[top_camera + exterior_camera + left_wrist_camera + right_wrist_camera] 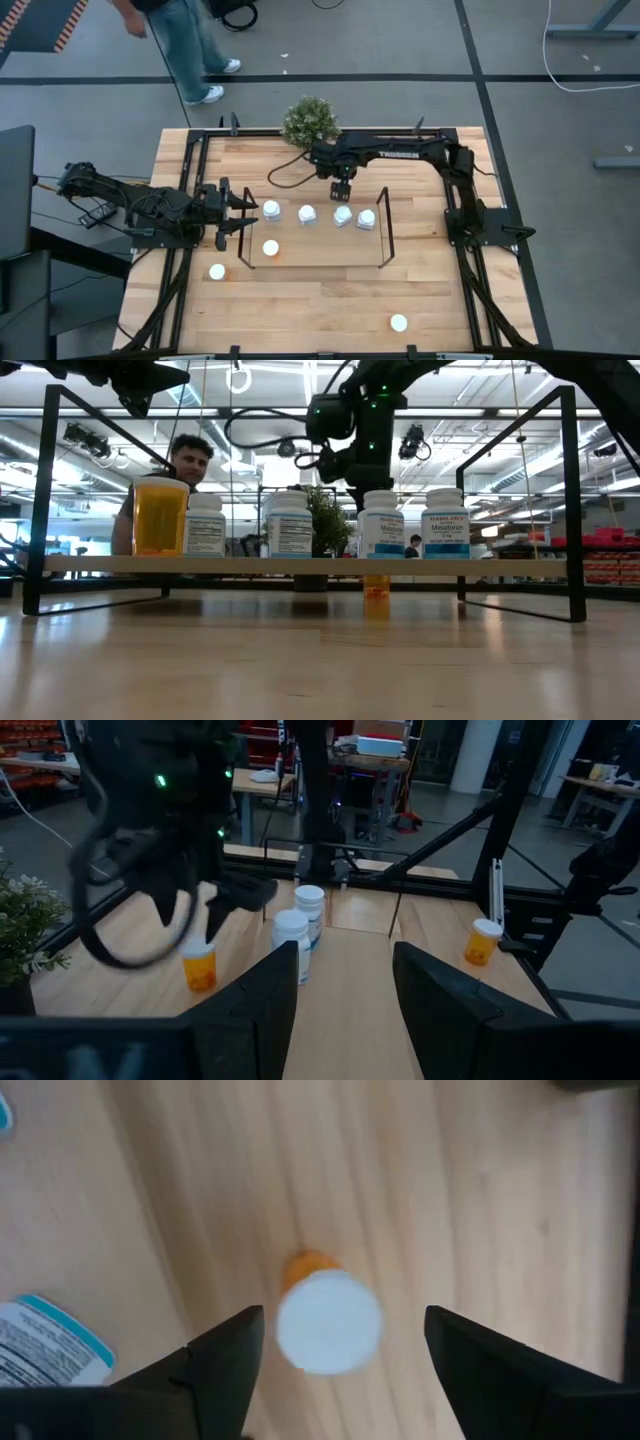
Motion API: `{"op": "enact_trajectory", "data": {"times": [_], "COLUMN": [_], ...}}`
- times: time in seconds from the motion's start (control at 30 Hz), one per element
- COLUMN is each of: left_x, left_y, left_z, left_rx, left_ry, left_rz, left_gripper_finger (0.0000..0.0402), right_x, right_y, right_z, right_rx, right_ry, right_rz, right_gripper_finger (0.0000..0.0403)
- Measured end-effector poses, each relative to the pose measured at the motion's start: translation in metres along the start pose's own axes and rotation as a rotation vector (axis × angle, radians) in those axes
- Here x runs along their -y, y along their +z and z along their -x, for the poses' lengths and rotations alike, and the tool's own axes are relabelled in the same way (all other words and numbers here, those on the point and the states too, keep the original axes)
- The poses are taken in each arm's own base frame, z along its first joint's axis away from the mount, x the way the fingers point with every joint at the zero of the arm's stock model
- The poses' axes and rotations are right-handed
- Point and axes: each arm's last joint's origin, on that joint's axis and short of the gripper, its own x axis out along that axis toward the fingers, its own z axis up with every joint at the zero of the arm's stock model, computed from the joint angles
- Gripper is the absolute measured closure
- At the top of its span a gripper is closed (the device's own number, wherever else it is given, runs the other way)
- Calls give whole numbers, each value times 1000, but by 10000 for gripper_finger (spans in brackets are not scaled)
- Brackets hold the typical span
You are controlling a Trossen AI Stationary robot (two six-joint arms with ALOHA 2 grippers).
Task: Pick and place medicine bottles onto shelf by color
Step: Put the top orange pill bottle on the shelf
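Right tool (342,192) hangs over the desk (320,300) just behind the shelf (383,228), fingers apart, nothing between them. Directly below it in the right wrist view: an orange bottle (328,1320), standing upright, white cap facing up, sitting centred between the two fingers. So the long axis is vertical and in line with the tool; judgement: a straight drop and close should take it, no sideways correction needed.

Left tool (232,212) waits at the shelf's left end, fingers apart, empty. The right arm is clearly the nearer one.

On the shelf: four white-capped bottles (307,213) in a row along the back, one more (270,247) nearer the front. Three still on the desk (217,271), (399,322).

Bottles: smooth round plastic, cylindrical, paper labels; likely slippery. Shelf is thin black rod with a pale wood deck. Desk is pale wood planks.
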Motion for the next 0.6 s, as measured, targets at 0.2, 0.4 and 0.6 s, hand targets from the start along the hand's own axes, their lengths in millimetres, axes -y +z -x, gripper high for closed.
{"op": "enact_trajectory", "data": {"times": [0.2, 0.4, 0.6], "left_x": [0, 0, 0], "left_y": [0, -1, -2], "left_z": [0, 0, 0], "left_rx": [-4, -13, -17], "left_ry": [0, 1, 2], "left_rz": [2, 2, 10], "left_gripper_finger": [230, 230, 230], "right_x": [10, 9, 5], "right_y": [2, 1, -9], "right_z": [0, -7, -31], "right_rx": [25, 30, -2], "right_ry": [-6, -6, -4], "right_rz": [-29, -30, -23], "right_gripper_finger": [92, 81, 81]}}
